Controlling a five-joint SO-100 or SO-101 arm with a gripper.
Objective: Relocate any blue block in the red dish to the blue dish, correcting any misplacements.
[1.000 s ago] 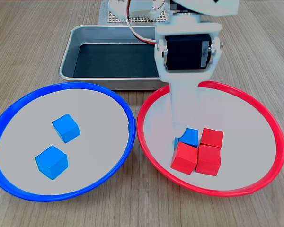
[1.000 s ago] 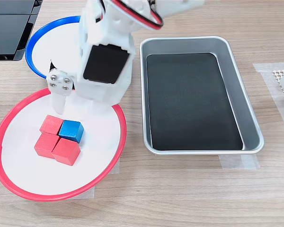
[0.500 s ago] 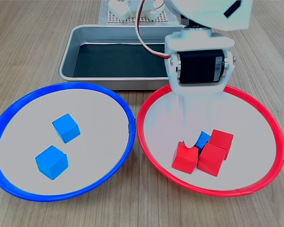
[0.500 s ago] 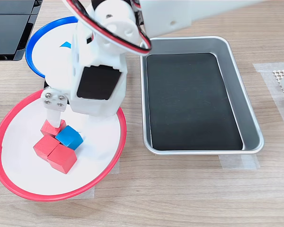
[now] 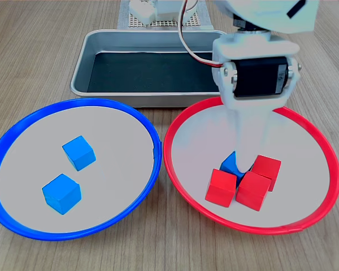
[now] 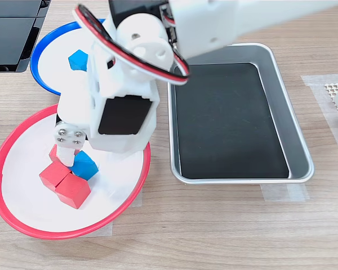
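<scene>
Woodgrain tabletop [image 5: 39,51] bears red dish [image 5: 313,138], blue dish [image 5: 22,127], metal tray [image 6: 281,101]; gripper [image 6: 73,160] on blue block [image 6: 85,166], grip unclear.

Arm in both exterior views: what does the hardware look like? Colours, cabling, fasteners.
White plastic arm with black rectangular servo bodies set into the white housings. A red, black and white cable loops over the wrist joint. Four silver screws sit on the gripper bracket. The fingers are white.

You are looking at a light wood-grain table [image 5: 39,51] under even, soft light. In the second exterior view, a dark flat device [image 6: 14,34] sits at its upper left corner.
</scene>
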